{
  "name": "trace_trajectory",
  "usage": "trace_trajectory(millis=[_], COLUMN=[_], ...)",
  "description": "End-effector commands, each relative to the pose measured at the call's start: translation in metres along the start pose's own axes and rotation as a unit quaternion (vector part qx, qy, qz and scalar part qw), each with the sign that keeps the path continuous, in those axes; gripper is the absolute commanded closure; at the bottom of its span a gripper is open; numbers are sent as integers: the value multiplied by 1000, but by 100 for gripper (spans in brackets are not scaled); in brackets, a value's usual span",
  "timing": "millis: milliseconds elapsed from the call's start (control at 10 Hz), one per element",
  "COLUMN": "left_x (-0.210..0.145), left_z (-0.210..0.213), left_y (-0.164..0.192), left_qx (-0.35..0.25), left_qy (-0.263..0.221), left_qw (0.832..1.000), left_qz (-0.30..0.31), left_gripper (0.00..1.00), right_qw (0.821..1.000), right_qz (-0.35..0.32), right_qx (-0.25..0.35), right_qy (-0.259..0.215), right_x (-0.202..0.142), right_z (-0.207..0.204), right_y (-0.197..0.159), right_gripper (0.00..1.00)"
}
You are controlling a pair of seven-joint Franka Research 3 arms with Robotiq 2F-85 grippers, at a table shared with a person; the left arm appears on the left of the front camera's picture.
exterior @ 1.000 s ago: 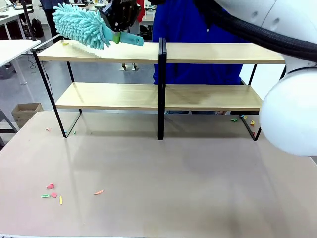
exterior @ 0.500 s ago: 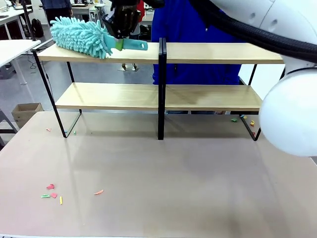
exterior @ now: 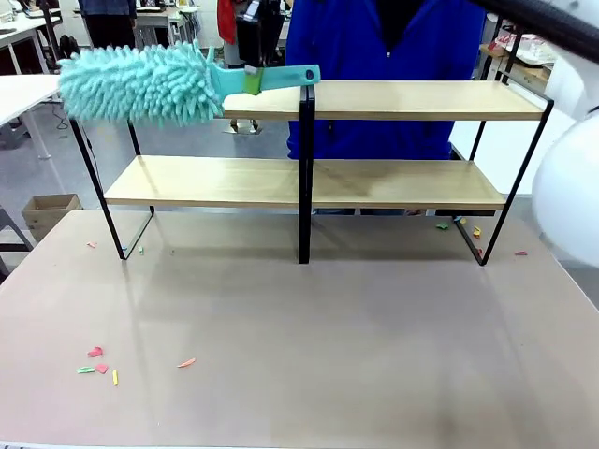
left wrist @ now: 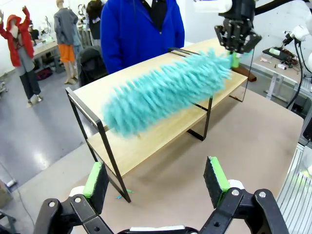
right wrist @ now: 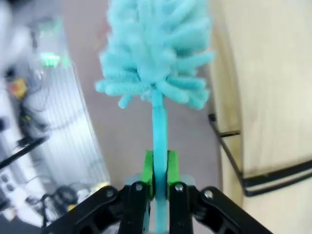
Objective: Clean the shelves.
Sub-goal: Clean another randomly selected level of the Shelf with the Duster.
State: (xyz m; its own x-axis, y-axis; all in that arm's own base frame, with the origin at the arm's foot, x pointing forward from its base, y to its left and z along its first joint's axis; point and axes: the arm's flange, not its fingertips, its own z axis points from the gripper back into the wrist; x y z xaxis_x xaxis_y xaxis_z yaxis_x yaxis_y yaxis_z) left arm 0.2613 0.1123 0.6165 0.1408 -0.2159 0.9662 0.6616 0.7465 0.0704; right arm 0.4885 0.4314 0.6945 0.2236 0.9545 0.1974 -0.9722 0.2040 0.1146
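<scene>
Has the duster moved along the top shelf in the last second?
Yes. The duster has swung left and toward the camera, its head now hanging past the left end of the shelves.

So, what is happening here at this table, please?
The right gripper is shut on the handle of a turquoise fluffy duster and holds it level at the left end of the shelves' top board. The left gripper is open, holds nothing, and faces the rack from that end. A person in a blue jacket stands behind. Small coloured scraps lie on the beige tabletop.
</scene>
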Motion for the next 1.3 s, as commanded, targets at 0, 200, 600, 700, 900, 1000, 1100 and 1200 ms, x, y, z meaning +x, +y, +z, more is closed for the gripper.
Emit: trace_trajectory(millis=[0, 200, 600, 700, 900, 1000, 1100, 1200], left_x=[0, 0, 0, 0, 0, 0, 0, 0], left_z=[0, 0, 0, 0, 0, 0, 0, 0], left_y=[0, 0, 0, 0, 0, 0, 0, 0], left_qx=[0, 0, 0, 0, 0, 0, 0, 0], left_qy=[4, 4, 4, 4, 4, 4, 4, 4], left_qw=[1000, 1000, 1000, 1000, 1000, 1000, 1000, 1000], left_qz=[-3, -3, -3, -3, -3, -3, -3, -3], left_gripper=[0, 0, 0, 0, 0, 0, 0, 0], right_qw=[989, 983, 975, 971, 972, 970, 961, 953], right_qz=[104, 103, 66, 44, -18, -72, -111, -138], right_qx=[91, 148, 196, 208, 168, 136, 126, 114], right_qy=[52, -20, -84, -109, -163, -189, -219, -246], right_x=[57, 31, -18, -46, -143, -204, -255, -303], right_z=[75, 100, 118, 129, 161, 172, 176, 173], right_y=[-32, -36, -48, -44, -11, 13, 30, 47], right_gripper=[88, 88, 88, 88, 88, 88, 88, 88])
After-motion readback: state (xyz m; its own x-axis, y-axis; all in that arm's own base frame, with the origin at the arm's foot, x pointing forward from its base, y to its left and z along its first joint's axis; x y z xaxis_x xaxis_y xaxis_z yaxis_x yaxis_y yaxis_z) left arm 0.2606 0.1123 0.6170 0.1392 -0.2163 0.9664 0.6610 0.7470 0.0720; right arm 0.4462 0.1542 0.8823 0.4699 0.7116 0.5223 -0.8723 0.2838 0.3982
